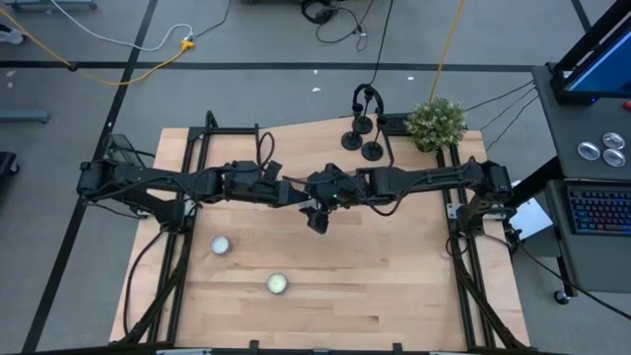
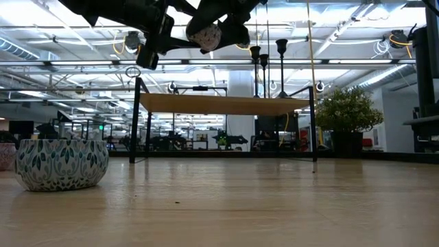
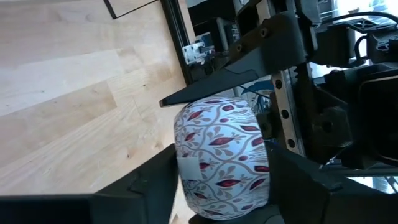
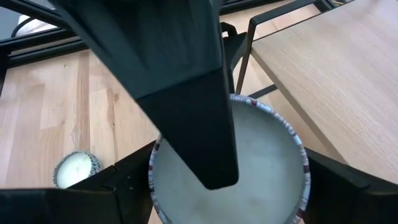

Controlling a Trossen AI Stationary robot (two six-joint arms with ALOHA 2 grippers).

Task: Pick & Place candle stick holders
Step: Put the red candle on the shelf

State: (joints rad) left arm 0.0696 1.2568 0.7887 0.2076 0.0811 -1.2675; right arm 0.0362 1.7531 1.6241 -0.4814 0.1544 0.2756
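Note:
Three black candle stick holders (image 1: 361,138) stand on their round bases at the table's far edge, next to a potted plant; no gripper touches them. They also show in the low view (image 2: 281,48). My left gripper (image 1: 304,197) and my right gripper (image 1: 327,199) meet above the table's middle. Both are shut on one round candle in a white cup with red leaves (image 3: 221,155), held high in the air (image 2: 206,38). My left gripper pinches the candle between its two flat faces. One finger (image 4: 186,93) lies across the wax top (image 4: 261,162); the other is on the underside (image 3: 183,174). The candle is lifted clear of the table. My right gripper pinches the cup's patterned round wall (image 3: 211,109) between its two fingers (image 4: 127,180), on opposite sides of the rim (image 4: 155,155). One of its fingers (image 3: 249,62) lies along the wall. The candle is clear of the table.
Two more candles stand on the near left of the table, one white-blue (image 1: 221,245) and one pale (image 1: 278,284). The blue-patterned one looms at the left in the low view (image 2: 62,163). A potted plant (image 1: 436,123) stands at the far right corner.

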